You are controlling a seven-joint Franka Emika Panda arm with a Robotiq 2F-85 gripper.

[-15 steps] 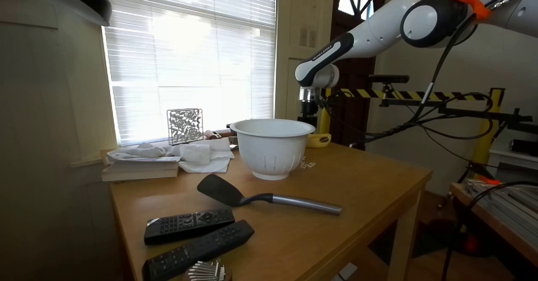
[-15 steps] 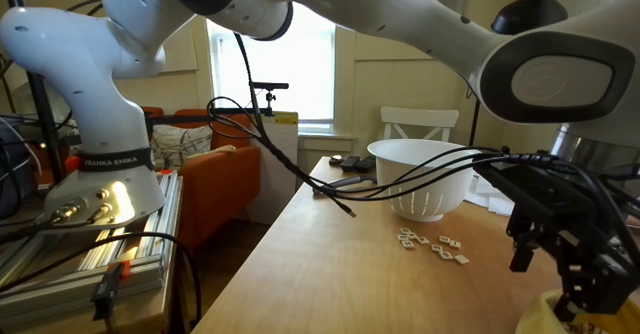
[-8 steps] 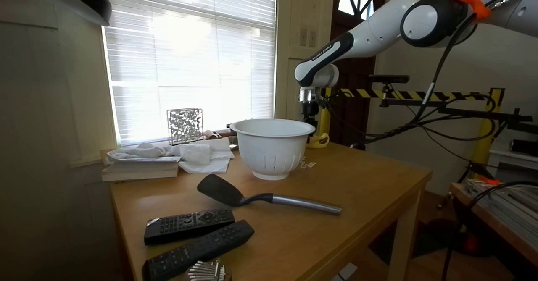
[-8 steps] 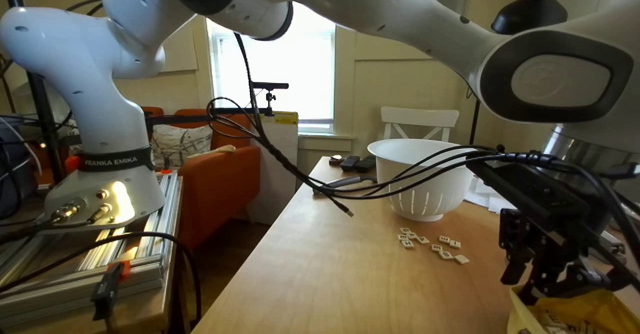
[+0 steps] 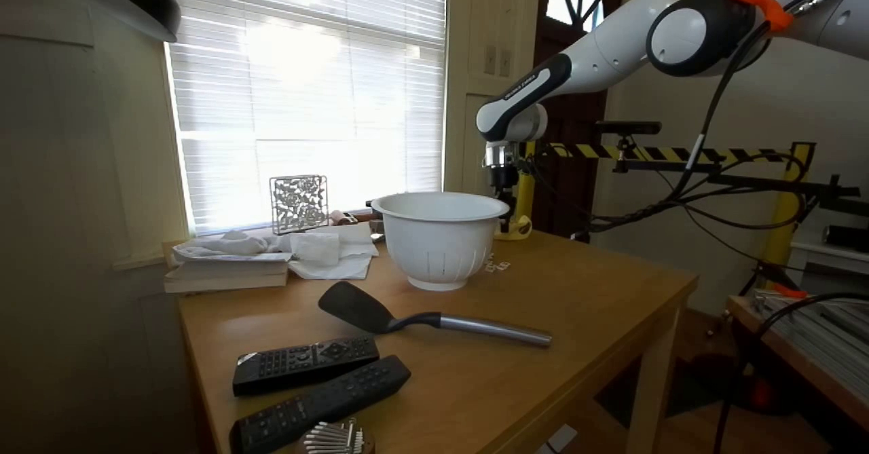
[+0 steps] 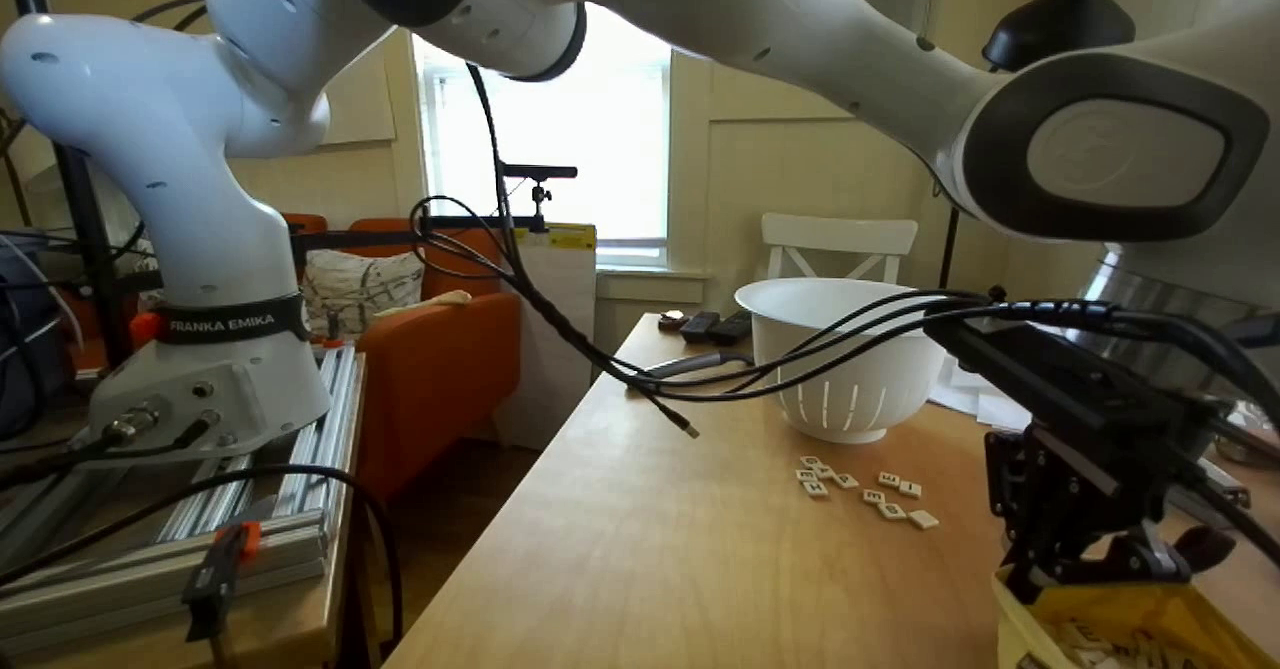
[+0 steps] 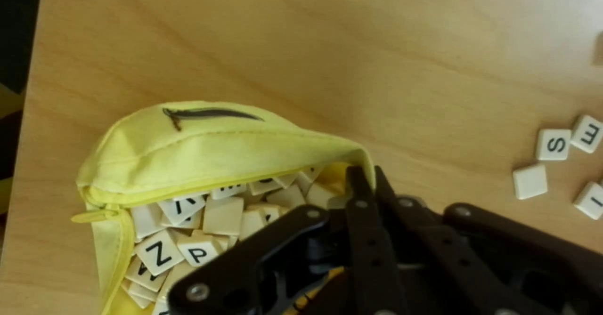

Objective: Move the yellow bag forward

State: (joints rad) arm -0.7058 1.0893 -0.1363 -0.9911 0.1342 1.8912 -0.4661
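The yellow bag (image 7: pixel 207 157) lies unzipped on the table in the wrist view, full of letter tiles (image 7: pixel 224 215). One side of its mouth is pinched between the tips of my gripper (image 7: pixel 370 173), one finger inside the bag and one outside. The black gripper covers part of the bag and its contents. In both exterior views the bag (image 5: pixel 520 228) (image 6: pixel 1025 634) sits beneath the gripper; the white colander hides part of it in one of them, and the frame edge cuts it off where its tiles show.
Loose letter tiles (image 6: pixel 870 489) lie on the table between the bag and a white colander (image 6: pixel 850 379) (image 5: pixel 440 243). A spatula (image 5: pixel 434 322) and two black remotes (image 5: pixel 305 362) are farther along. Papers (image 5: pixel 333 254) lie beside the colander, and cables (image 6: pixel 640 379) hang from the arm.
My gripper's fingers have come together on the bag's edge, having stood apart a second ago. The bag's rim shows more in an exterior view.
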